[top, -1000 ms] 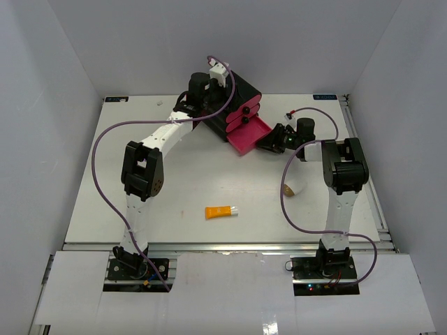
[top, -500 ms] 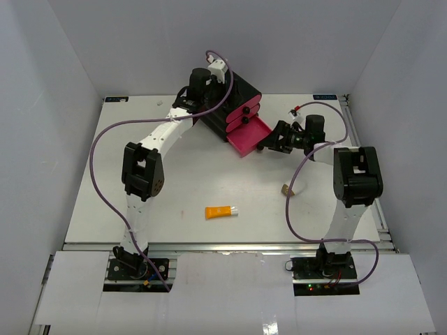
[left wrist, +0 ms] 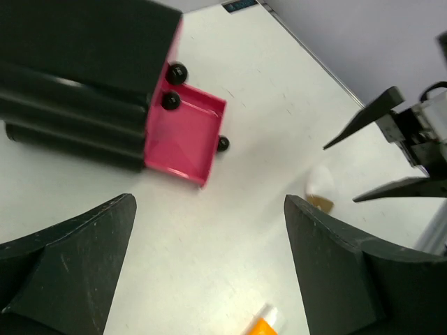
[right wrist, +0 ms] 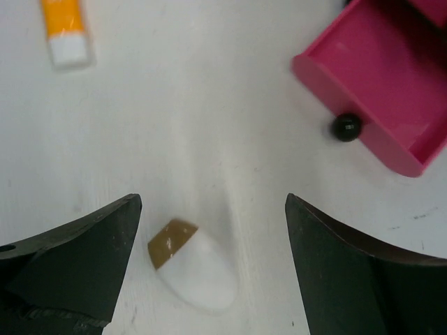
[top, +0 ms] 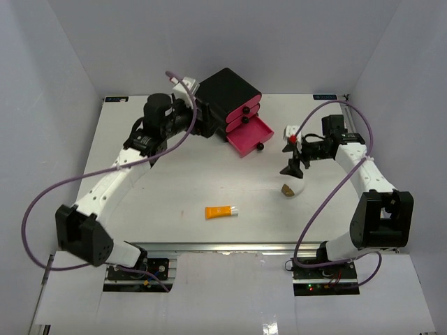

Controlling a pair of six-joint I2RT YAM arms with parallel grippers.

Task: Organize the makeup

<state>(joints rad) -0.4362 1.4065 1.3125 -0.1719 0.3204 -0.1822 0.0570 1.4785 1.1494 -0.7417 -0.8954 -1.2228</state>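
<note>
Two pieces of makeup lie on the white table. The orange tube with a white cap [top: 221,211] lies near the front middle; it also shows as the orange tube [left wrist: 262,326] [right wrist: 66,24] in both wrist views. The white-and-brown egg-shaped piece [top: 293,188] [right wrist: 192,269] [left wrist: 321,188] lies on its side to the right. My right gripper [top: 293,151] [right wrist: 211,230] hovers open over it, and the piece lies between the fingers, nearer the left one. My left gripper [top: 199,124] [left wrist: 209,279] is open and holds nothing, just left of the drawer box.
The black drawer box [top: 227,94] stands at the back middle. Its lowest pink drawer [top: 250,134] [left wrist: 185,136] [right wrist: 377,105] is pulled out, and its inside looks bare. Purple cables loop from both arms. Grey walls close in the table.
My right gripper has opened and drawn back from the pink drawer to above the egg-shaped piece. My left arm has swung up from the box's top to its left side.
</note>
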